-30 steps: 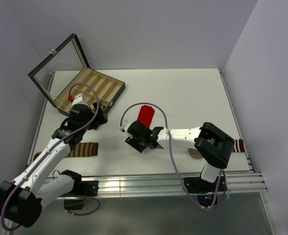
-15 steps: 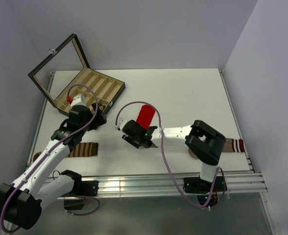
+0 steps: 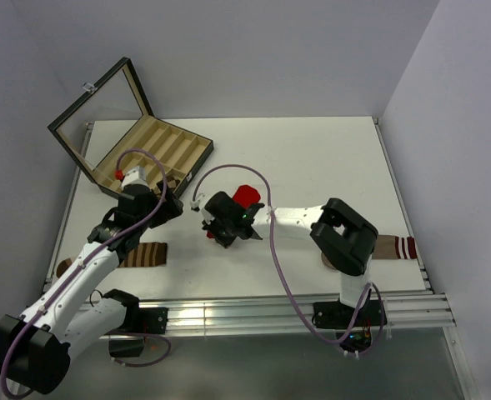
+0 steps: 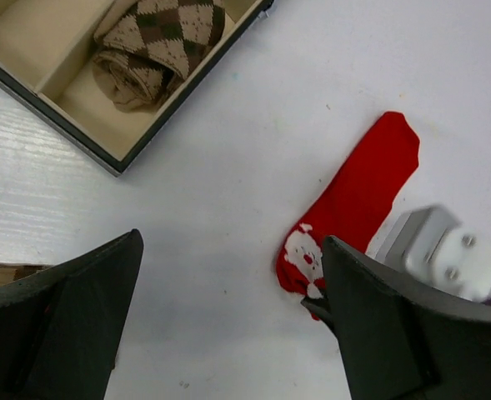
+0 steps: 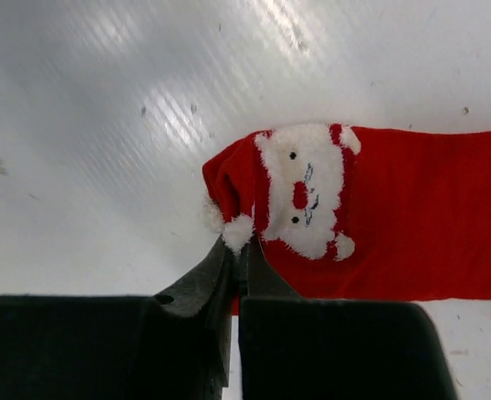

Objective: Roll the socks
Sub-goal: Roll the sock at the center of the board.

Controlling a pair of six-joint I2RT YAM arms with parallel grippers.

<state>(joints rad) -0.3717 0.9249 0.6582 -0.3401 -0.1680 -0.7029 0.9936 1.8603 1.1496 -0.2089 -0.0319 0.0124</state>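
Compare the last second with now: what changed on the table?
The right hand swung left to the Santa-face end of the red sock and closed, pinching its edge; the sock now looks shorter from above. Unchanged: left hand open above the table, argyle sock in the case, striped sock by the left arm.

The red sock (image 5: 395,217) bears a white Santa face with a red nose. The argyle sock (image 4: 157,42) has tan and dark-brown diamonds. The box (image 3: 153,143) is black outside, beige inside. The table (image 3: 320,150) is white.
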